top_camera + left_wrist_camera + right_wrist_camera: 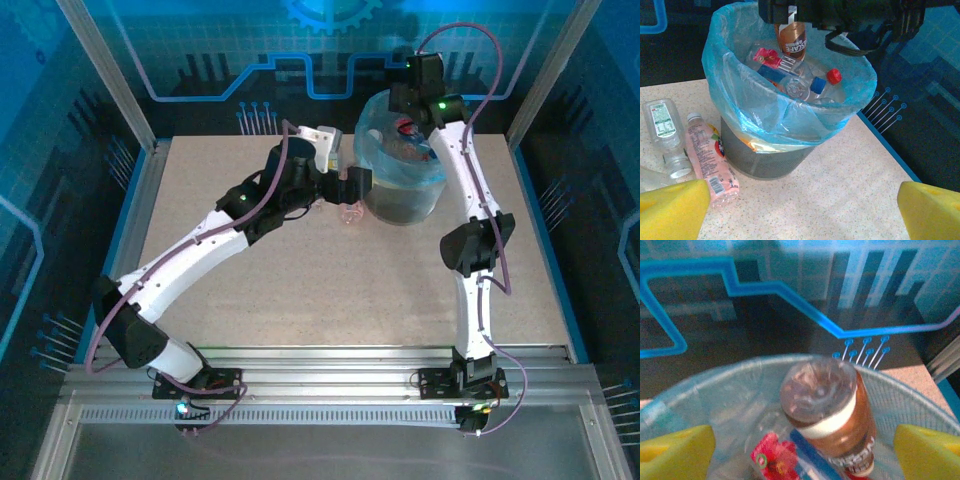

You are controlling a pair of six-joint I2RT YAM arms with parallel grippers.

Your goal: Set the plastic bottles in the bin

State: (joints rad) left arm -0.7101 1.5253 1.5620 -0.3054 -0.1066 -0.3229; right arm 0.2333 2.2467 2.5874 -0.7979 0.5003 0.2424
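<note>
Right gripper: the right gripper [801, 450] hangs over the bin's mouth with its yellow fingers spread wide and gripping nothing.
Brown bottle: a brown-labelled clear plastic bottle [827, 410] sits beyond those fingers, clear of both, base up and neck pointing down into the bin.
Why there: this looks like a drop already made over the bin, so the bottle fell inside the rim rather than glancing off it.
Bin: the round grey mesh bin lined with a light-blue plastic bag [770, 160] already holds several bottles; red and blue caps show among them.
Left gripper: the left gripper [802, 215] is open too and empty, high over the speckled surface [840, 190] and facing the bin.
Not yet binned: a pink-labelled plastic bottle [707, 155] lies against the bin's foot, with a clear crushed bottle with a white label [665, 125] just beside it, both off to the left in the left gripper's view.
Progress: well along, I'd say, but not finished.
</note>
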